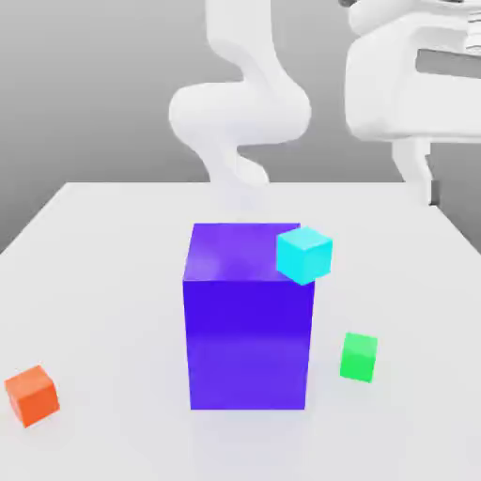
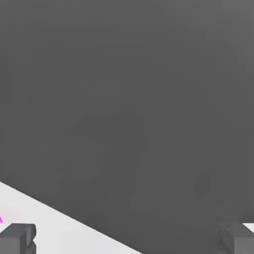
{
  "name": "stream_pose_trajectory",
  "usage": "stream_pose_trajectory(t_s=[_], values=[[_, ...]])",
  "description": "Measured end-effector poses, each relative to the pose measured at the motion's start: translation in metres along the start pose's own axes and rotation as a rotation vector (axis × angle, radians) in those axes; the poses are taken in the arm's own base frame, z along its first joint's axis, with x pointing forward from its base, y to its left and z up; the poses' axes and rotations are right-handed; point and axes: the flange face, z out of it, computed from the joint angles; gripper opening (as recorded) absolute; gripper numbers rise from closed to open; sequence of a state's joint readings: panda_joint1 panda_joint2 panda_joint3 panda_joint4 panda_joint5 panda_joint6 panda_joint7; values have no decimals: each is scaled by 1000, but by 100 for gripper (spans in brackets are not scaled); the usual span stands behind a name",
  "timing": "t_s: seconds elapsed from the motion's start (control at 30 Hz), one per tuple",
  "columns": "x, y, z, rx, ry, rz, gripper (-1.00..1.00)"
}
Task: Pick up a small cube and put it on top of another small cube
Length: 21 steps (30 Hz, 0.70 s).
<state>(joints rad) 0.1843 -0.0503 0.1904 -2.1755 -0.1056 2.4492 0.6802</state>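
- While one pincer (image 2: 130, 239) stands wide open, it holds and touches nothing.
- 3 small cubes, all lower than pincer: green (image 1: 359, 357), cyan (image 1: 303, 255), orange (image 1: 32, 395) farthest toward exterior view's left.
- 1 big purple block (image 1: 248, 343), also below pincer; cyan overlaps its top corner, contact unclear.
- 1 desk (image 1: 122, 282) underneath.

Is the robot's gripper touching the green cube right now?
Apart: the exterior view shows the gripper up beyond the green cube, with bare table between.
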Motion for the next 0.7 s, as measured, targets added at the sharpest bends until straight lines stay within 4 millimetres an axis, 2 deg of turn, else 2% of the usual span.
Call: stream_pose_trajectory(t_s=[0.07, 0.13, 0.17, 0.2, 0.37, 0.47, 0.6, 0.63, 0.7], values=[[-15, -21, 32, -9, -44, -62, 0], [-23, -31, 31, -3, -46, -82, 0], [-31, -38, 56, -14, -77, -112, 0], [-31, -38, 56, -14, -77, -113, 0], [-96, -79, 170, -48, -235, -284, 0], [-139, -95, 220, -57, -310, -368, 0], [-167, -93, 280, -58, -330, -391, 0], [-170, -92, 289, -58, -331, -392, -100], [-170, -92, 289, -58, -331, -392, -100]])
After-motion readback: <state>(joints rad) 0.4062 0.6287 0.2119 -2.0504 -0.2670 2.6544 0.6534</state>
